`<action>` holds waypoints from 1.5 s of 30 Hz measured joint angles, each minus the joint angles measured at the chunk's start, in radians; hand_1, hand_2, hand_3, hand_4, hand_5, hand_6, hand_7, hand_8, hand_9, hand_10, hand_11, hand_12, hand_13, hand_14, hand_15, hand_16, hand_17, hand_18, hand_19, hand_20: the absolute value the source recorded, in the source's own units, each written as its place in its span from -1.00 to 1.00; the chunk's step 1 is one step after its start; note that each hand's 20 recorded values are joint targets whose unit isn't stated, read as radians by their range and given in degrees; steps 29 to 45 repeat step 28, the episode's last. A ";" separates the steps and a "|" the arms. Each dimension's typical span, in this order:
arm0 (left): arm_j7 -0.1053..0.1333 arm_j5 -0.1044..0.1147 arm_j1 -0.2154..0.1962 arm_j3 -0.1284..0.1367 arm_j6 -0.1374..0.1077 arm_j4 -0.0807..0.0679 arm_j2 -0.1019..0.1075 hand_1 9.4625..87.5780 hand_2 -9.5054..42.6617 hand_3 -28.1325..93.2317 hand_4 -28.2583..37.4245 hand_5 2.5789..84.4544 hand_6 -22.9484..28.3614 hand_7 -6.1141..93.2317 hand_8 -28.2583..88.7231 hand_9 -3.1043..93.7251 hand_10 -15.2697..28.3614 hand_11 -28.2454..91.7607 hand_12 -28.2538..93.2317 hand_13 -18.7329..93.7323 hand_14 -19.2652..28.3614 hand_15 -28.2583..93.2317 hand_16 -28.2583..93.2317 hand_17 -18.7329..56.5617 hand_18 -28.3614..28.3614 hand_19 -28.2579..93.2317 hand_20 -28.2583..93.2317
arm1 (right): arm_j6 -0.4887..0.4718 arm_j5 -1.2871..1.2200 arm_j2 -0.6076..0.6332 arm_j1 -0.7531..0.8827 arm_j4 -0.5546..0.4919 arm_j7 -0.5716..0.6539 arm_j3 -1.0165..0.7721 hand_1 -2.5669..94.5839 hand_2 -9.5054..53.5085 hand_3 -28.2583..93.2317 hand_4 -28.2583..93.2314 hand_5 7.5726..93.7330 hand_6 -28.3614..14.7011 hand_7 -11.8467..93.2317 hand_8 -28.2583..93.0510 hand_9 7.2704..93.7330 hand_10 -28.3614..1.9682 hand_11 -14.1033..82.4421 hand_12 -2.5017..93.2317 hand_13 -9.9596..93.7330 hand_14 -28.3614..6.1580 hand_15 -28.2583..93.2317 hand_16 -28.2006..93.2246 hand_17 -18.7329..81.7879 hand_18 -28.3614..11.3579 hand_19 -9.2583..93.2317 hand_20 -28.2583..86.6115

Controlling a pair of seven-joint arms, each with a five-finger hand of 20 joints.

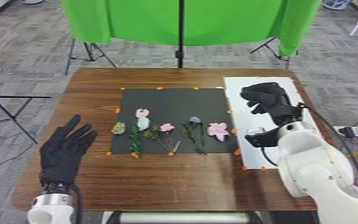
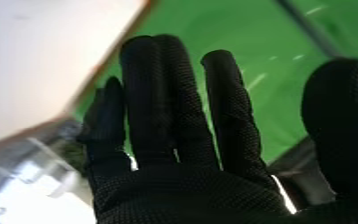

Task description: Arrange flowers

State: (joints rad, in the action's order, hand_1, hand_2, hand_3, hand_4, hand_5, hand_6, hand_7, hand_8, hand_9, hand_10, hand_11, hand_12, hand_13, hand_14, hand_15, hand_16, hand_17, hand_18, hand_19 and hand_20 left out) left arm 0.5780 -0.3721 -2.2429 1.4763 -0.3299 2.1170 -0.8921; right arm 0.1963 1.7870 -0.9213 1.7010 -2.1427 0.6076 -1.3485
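One right hand (image 1: 266,95) hovering open over a white sheet (image 1: 246,82)

Its fingers are standing mostly straight (the thumb keeping apart), grasping nothing. Several flowers (image 1: 218,131) are lying side by side on a black mat (image 1: 175,102); to their left, the empty left hand (image 1: 62,160) is spreading its fingers over the table (image 1: 202,190).

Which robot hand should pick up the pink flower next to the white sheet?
Right, I think. The right hand is over the white sheet, near that pink flower. The left hand is farther, past the other flowers.
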 measured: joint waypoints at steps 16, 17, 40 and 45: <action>0.008 -0.155 0.012 0.007 0.058 -0.043 -0.055 -0.73 -0.29 0.70 -1.00 -0.32 -0.08 -0.66 -0.69 -0.21 0.47 -0.19 -0.32 -0.23 0.79 0.21 -0.61 -0.74 0.81 0.18 -0.18 | -0.100 -0.818 -0.146 0.160 0.100 -0.417 -0.198 -0.66 -0.44 0.72 -1.00 -0.13 0.48 -0.57 -0.73 -0.11 0.02 -0.57 -0.70 -0.15 -0.57 -0.25 -0.23 -0.60 -0.67 0.07 -0.10; 0.006 -0.153 0.017 0.004 0.063 -0.046 -0.060 -0.73 -0.29 0.70 -1.00 -0.32 -0.08 -0.66 -0.69 -0.21 0.47 -0.18 -0.32 -0.23 0.79 0.21 -0.61 -0.74 0.81 0.18 -0.18 | -0.113 -0.863 -0.152 0.154 0.108 -0.423 -0.194 -0.66 -0.43 0.72 -1.00 -0.14 0.49 -0.57 -0.73 -0.11 0.02 -0.57 -0.69 -0.15 -0.57 -0.26 -0.23 -0.60 -0.67 0.07 -0.10; 0.005 -0.109 0.069 -0.026 0.087 -0.085 -0.012 -0.73 -0.32 0.70 -1.00 -0.30 -0.03 -0.66 -0.68 -0.20 0.50 -0.15 -0.31 -0.22 0.82 0.25 -0.59 -0.74 0.85 0.21 -0.16 | -0.135 -0.857 -0.165 0.099 0.148 -0.433 -0.141 -0.67 -0.44 0.74 -1.00 -0.16 0.49 -0.56 -0.73 -0.11 0.00 -0.56 -0.68 -0.15 -0.56 -0.22 -0.21 -0.60 -0.68 0.07 -0.09; 0.005 -0.109 0.069 -0.026 0.087 -0.085 -0.012 -0.73 -0.32 0.70 -1.00 -0.30 -0.03 -0.66 -0.68 -0.20 0.50 -0.15 -0.31 -0.22 0.82 0.25 -0.59 -0.74 0.85 0.21 -0.16 | -0.135 -0.857 -0.165 0.099 0.148 -0.433 -0.141 -0.67 -0.44 0.74 -1.00 -0.16 0.49 -0.56 -0.73 -0.11 0.00 -0.56 -0.68 -0.15 -0.56 -0.22 -0.21 -0.60 -0.68 0.07 -0.09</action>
